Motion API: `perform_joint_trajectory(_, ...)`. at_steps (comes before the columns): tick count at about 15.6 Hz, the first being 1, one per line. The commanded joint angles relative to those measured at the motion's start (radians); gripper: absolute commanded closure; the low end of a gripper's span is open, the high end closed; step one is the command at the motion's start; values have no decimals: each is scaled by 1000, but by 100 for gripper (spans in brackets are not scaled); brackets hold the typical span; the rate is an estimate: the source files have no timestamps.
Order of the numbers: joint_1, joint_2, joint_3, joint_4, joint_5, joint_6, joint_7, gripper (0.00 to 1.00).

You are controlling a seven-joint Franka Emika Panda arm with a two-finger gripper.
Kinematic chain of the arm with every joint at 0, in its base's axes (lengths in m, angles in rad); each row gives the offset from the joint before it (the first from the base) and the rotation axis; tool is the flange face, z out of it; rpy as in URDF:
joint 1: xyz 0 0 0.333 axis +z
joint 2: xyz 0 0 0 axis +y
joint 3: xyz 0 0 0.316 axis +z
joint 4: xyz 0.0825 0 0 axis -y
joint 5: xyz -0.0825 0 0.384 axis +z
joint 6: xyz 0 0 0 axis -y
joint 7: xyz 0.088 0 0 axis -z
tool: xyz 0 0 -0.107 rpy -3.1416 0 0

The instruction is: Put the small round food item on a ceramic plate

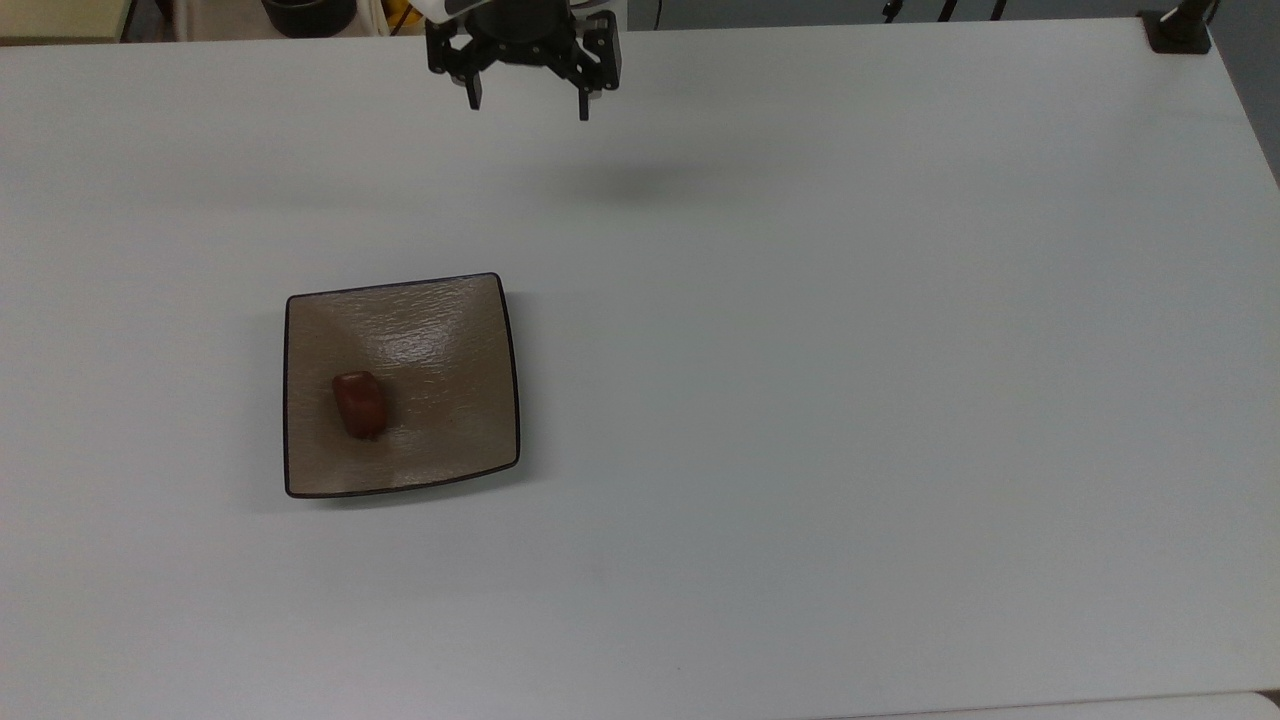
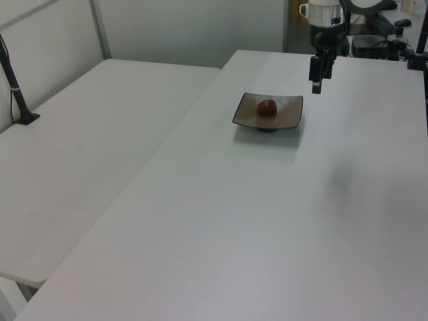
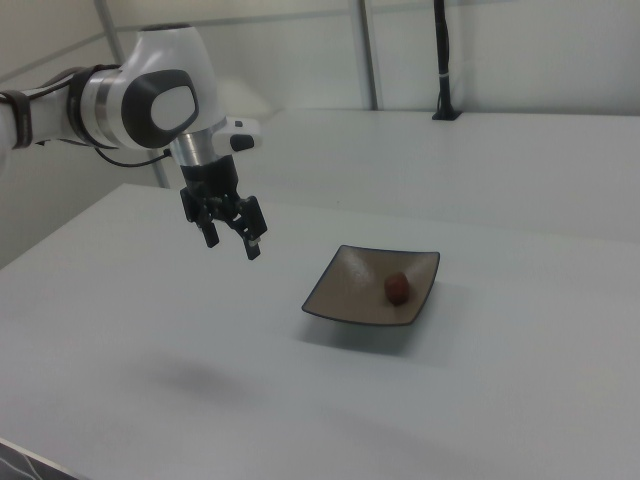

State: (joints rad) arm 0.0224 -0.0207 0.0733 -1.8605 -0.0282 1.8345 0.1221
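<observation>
Sitting on the square tan-brown ceramic plate (image 1: 440,340) with its thin dark rim is the small dark reddish-brown rounded food item (image 1: 360,404), lying toward the top view's left of the plate's glossy, rippled surface. In the right view the food item (image 3: 396,288) is resting a little toward the right view's right of the plate (image 3: 350,285), and in the left view it (image 2: 267,107) is lying near the middle of the plate (image 2: 289,115). The plate is standing flat on the wide white table (image 1: 850,400).

The black two-finger gripper (image 1: 529,103) of the white robot arm (image 3: 150,100) is hanging in the air near the top view's upper edge, well apart from the plate and from the food item. Its fingers are standing spread wide, pointing downward, and nothing is lying between them. In the right view the gripper (image 3: 231,240) is hovering above the table to the right view's left of the plate, and a soft shadow (image 3: 205,380) is falling on the table below it. In the left view the gripper (image 2: 315,77) is hanging to the left view's upper right of the plate; from this angle the fingers are overlapping, so their spread is probably not readable there.

A black clamp post (image 2: 17,93) is standing on the adjoining white table (image 2: 80,154) at the left view's left.
</observation>
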Motion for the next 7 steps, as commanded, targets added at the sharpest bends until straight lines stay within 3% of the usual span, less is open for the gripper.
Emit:
perform_joint_trajectory(1, 25, -47, -44, -54, 22, 39, 1, 0)
perform_joint_trajectory(7, 28, -42, -44, -52, 10, 48, 1, 0)
